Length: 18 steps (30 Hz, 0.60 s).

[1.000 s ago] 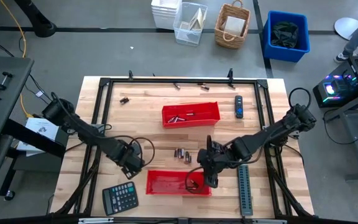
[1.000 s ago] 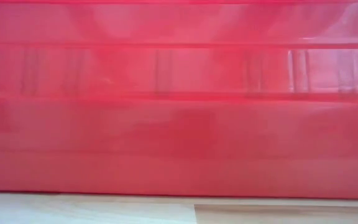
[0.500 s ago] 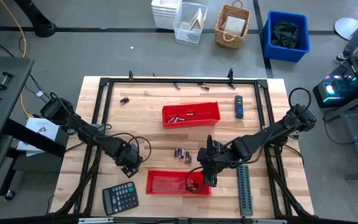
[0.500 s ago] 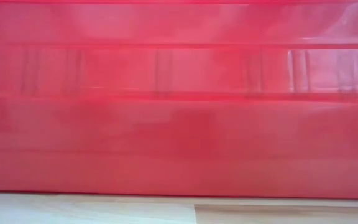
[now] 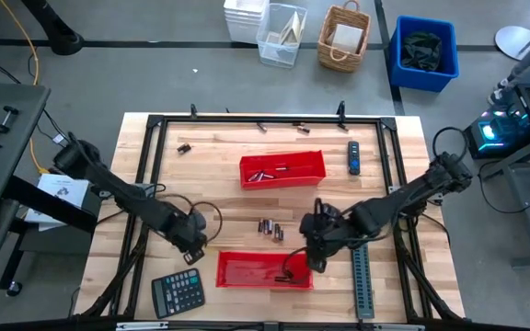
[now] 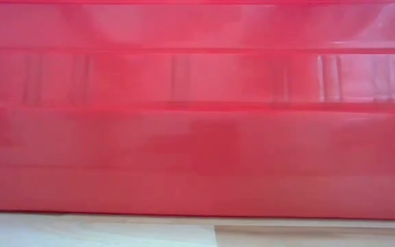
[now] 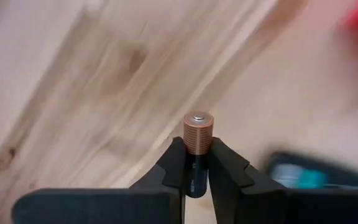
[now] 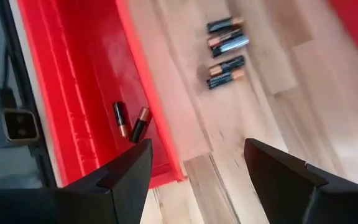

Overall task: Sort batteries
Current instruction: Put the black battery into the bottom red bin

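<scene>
My left gripper [image 5: 191,241] hangs over the table's near left, pointing down, shut on a battery [image 7: 197,138] with a copper-coloured end. My right gripper [image 5: 318,245] is open above the right end of the near red tray [image 5: 263,269]. In the right wrist view mostly bare wood shows between its open fingers [image 8: 197,171], and to the left is that tray [image 8: 73,93], where two batteries [image 8: 130,122] lie on the floor. Several loose batteries [image 5: 267,227] lie on the wood between the two trays. The far red tray [image 5: 282,168] also holds batteries. My left gripper pinches the battery's dark body [image 7: 196,169] between its two fingers, which come from above. The copper end with its metal nub [image 7: 198,118] sticks out past the fingertips. I cannot tell whether the battery touches the table.
A calculator [image 5: 178,292] lies at the near left and a grey ridged strip [image 5: 363,280] at the near right. A black-and-blue device [image 5: 353,157] sits at the far right. More batteries [image 5: 184,147] lie along the far edge. The red tray wall [image 6: 197,110] fills the low view.
My left arm has drawn back slightly toward the table's left edge, its gripper staying near the same spot. My right gripper has turned a little and drifted toward the table's right edge over the near tray's right end.
</scene>
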Tool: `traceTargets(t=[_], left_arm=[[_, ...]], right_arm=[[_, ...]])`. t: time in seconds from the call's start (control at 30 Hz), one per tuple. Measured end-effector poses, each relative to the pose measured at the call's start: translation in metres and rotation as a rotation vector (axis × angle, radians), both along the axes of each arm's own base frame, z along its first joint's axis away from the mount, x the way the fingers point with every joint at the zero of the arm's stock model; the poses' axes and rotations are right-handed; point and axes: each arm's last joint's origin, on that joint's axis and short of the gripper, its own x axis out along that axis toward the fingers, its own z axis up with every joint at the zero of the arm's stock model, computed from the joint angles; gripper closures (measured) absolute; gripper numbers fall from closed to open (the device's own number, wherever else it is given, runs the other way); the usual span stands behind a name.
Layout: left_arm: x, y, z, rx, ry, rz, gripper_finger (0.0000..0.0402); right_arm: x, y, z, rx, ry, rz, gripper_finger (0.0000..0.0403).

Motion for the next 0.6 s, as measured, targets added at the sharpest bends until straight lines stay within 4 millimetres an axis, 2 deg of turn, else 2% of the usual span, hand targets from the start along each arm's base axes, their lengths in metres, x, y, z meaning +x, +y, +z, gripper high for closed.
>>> traceTargets(t=[0.13, 0.27, 0.33, 0.4, 0.6], left_arm=[[-0.006, 0.012, 0.046, 0.035, -0.222, 0.089, 0.0372], [-0.005, 0.020, 0.091, 0.087, -0.571, 0.115, 0.0372], [0.007, 0.015, 0.110, 0.085, -0.752, 0.041, 0.0372], [0.024, 0.007, 0.118, 0.097, -0.830, -0.048, 0.0372], [0.088, -0.029, 0.119, 0.162, -0.802, -0.470, 0.0372]], right_arm=[[-0.024, -0.006, 0.023, -0.029, -0.064, -0.109, 0.0153], [-0.050, -0.011, 0.042, -0.054, -0.146, -0.241, 0.0153], [-0.060, -0.012, 0.049, -0.068, -0.185, -0.287, 0.0153], [-0.067, -0.013, 0.053, -0.075, -0.205, -0.316, 0.0153], [-0.074, -0.015, 0.055, -0.083, -0.202, -0.327, 0.0153]])
